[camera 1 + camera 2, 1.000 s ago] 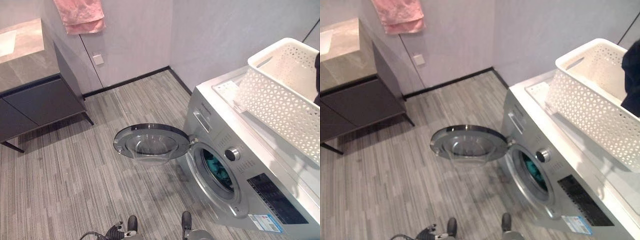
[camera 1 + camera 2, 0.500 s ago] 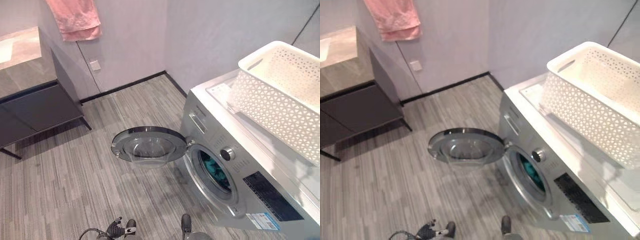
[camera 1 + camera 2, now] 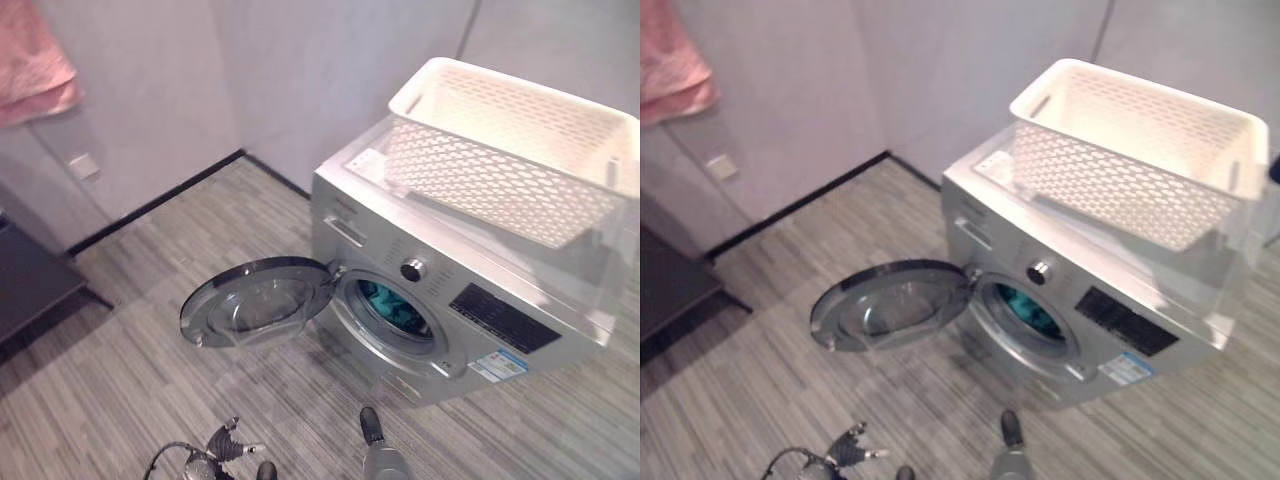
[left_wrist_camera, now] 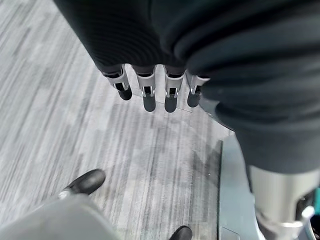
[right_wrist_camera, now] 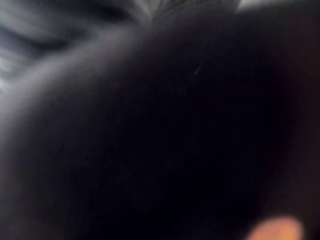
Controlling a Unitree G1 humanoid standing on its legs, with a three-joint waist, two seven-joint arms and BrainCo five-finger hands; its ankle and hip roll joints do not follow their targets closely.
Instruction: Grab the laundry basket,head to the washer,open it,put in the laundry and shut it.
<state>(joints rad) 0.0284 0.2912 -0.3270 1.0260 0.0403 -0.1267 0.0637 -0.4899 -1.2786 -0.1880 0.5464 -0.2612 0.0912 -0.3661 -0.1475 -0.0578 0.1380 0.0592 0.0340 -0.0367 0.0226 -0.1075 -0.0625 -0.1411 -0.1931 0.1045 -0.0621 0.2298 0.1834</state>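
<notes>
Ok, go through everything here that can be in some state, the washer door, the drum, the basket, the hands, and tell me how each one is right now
Washer door: swung wide open.
Washer drum: holds teal laundry.
Laundry basket: resting on top of the washer, looks empty.
Pink towel: hanging on the wall.
Left hand: fingers straight, holding nothing, above the floor.
Right hand: its wrist view is dark, so I cannot tell.
</notes>
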